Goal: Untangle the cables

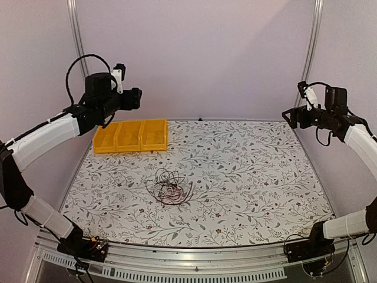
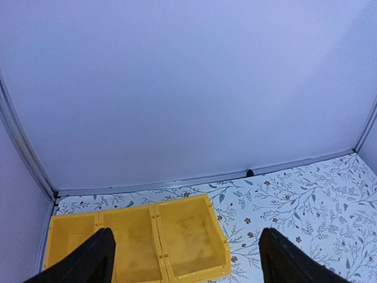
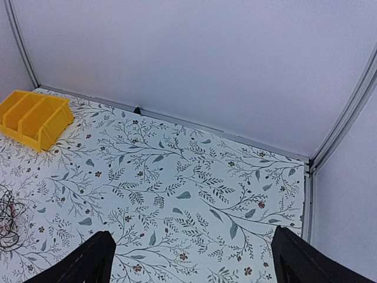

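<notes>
The cables lie in one small tangled heap of thin red, black and pale wires on the flowered table, a little left of its middle. The right wrist view catches only their edge at the far left. My left gripper hangs high above the back left, over the yellow bins, open and empty. My right gripper is raised at the back right, far from the heap, also open with nothing between its fingers.
Three joined yellow bins stand in a row at the back left, empty as far as the left wrist view shows. They also appear in the right wrist view. Pale walls with metal posts close the table's back and sides.
</notes>
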